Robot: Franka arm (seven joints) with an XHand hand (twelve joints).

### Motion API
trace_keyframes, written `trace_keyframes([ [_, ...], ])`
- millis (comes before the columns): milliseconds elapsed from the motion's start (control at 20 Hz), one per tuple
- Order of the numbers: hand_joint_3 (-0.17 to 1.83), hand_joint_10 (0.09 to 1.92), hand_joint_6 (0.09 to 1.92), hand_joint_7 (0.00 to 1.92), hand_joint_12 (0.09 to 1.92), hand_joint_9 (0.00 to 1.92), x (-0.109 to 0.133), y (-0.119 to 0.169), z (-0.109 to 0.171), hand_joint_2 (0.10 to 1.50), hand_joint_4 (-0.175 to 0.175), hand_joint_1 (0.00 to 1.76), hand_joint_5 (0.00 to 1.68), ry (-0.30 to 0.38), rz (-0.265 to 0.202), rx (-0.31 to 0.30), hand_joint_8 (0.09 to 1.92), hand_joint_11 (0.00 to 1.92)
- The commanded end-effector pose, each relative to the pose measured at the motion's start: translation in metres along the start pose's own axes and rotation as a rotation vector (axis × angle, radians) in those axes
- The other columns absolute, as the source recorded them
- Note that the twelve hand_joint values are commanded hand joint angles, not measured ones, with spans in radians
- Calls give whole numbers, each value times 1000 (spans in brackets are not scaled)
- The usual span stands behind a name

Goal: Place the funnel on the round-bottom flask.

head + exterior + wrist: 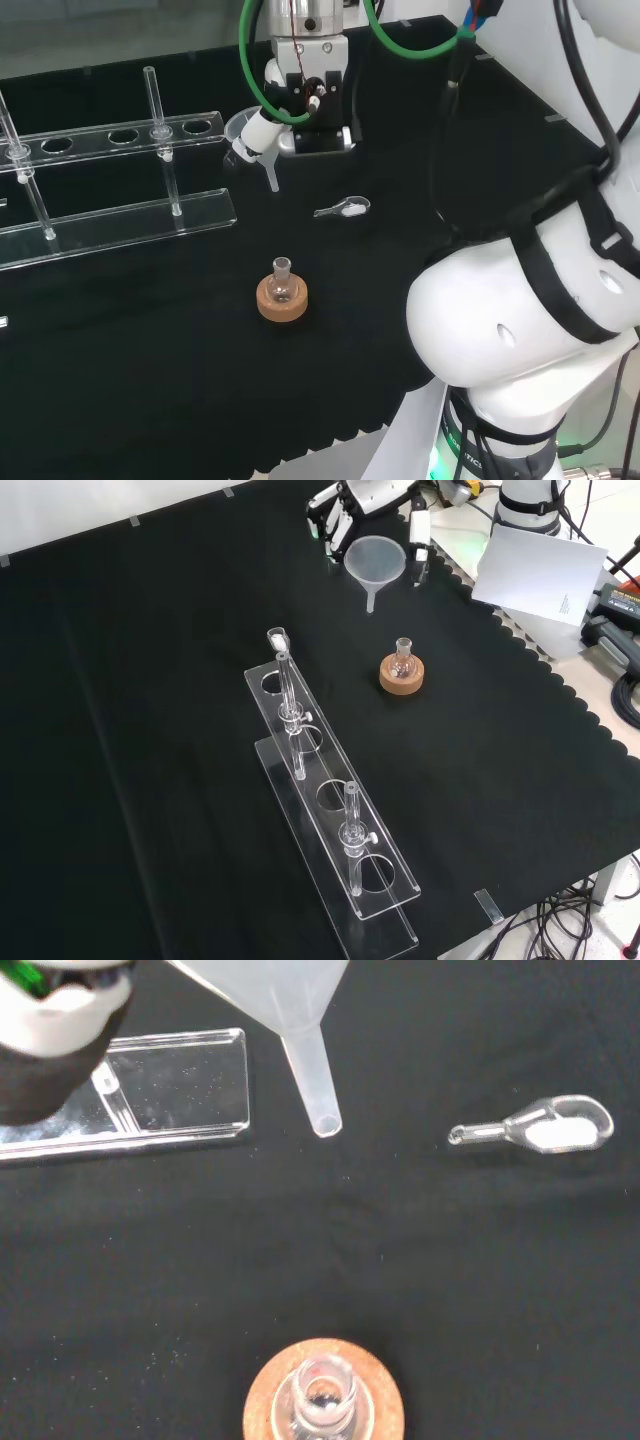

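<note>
Holding the translucent white plastic funnel [375, 560] by its cone, fingers curled round it, the hand [300, 120] hangs far of the small clear round-bottom flask [283, 284] on its cork ring stand [282, 304]. Advice: centre the stem over the neck, keep it vertical, then lower.

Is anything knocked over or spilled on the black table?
Nothing looks spilled. One small glass piece lies on its side on the cloth, apart from the rack. The flask stands upright in its cork ring, and the hand holds the funnel upright.

arm [520, 310]: white rounded links | black straps | green cables (looped) | hand [262, 130]: black-and-white
</note>
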State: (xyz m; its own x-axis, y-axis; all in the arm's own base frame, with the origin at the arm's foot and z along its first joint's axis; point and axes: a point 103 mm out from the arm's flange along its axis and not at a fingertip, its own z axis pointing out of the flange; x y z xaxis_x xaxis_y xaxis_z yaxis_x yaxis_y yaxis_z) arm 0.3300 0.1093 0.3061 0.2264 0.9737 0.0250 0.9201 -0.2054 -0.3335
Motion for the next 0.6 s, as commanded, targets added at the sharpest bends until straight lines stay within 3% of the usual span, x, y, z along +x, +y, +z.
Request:
trace_keyframes([
  [50, 628, 381, 576, 1066, 1271, 735, 2, -10, 18, 567, 175, 864, 907, 26, 31, -1, 587, 0],
  [600, 636, 381, 579, 1071, 1271, 743, 2, -34, 43, 569, 175, 870, 912, 51, -39, -22, 591, 0],
])
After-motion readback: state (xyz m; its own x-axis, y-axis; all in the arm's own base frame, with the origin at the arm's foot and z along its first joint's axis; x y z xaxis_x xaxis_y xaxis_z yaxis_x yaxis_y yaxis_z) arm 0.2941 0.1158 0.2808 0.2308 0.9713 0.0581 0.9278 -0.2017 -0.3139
